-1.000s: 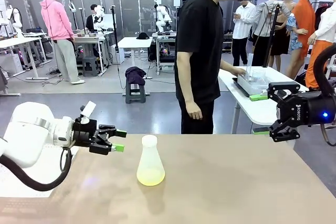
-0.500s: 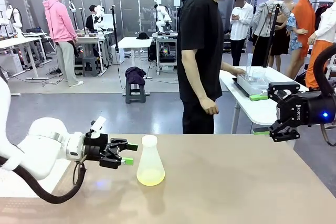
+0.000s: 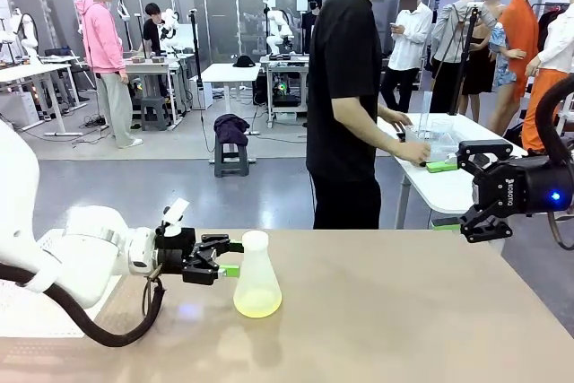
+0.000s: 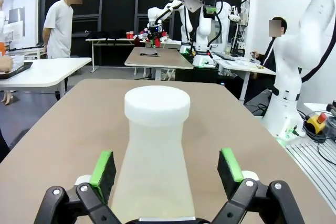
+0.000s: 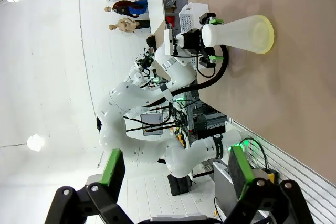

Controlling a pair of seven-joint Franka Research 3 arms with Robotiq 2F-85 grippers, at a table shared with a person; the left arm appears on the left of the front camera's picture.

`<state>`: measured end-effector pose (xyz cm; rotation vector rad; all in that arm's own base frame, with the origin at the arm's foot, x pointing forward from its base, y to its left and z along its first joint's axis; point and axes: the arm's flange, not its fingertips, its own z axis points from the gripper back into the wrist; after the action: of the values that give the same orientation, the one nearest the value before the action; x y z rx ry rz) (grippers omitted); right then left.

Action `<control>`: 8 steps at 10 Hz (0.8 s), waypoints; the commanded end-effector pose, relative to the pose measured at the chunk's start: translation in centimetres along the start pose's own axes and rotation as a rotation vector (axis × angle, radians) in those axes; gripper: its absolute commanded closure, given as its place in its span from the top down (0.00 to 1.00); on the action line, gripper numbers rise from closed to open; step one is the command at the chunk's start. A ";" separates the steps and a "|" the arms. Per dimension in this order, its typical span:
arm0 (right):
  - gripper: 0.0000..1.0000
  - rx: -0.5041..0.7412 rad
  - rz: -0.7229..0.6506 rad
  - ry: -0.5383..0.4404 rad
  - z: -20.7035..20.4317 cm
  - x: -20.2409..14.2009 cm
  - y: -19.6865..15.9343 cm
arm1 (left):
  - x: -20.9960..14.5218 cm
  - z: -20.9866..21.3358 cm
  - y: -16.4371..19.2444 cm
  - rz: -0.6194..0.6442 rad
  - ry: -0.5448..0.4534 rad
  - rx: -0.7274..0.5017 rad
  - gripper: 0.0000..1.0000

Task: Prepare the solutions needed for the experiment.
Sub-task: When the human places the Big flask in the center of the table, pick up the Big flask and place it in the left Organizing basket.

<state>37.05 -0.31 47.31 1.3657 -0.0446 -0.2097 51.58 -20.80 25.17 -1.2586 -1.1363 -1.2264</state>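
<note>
Left gripper (image 3: pixel 232 258) advanced, straddling flask (image 3: pixel 256 275)

**Even indoor light, sharp frames, wide-angle bend at the wrists**

The front view is bright and evenly lit from above, and the flask (image 3: pixel 256 277) casts only a faint, soft shadow on the tan surface (image 3: pixel 404 311). The left wrist view is crisp, though its near green fingers (image 4: pixel 103 167) look slightly soft. The right wrist view is washed out by white ceiling glare, with two lamps flaring and lines bowing towards the edges

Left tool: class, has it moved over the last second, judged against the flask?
Yes. The left tool has closed in rightward on the unmoved flask, fingers open beside its neck.
</note>
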 end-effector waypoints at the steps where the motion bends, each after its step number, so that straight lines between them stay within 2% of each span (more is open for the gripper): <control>1: 1.00 0.010 0.008 0.000 0.0 0.0 0.1 | -0.1 -1.4 1.3 -0.008 -0.014 0.000 1.00; 8: 1.00 0.010 0.008 0.000 0.0 0.0 0.1 | 0.2 -5.0 2.6 0.003 0.028 -0.030 1.00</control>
<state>37.05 -0.31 47.31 1.3657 -0.0446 -0.2097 53.05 -25.18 25.27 -1.2692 -1.1080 -1.2833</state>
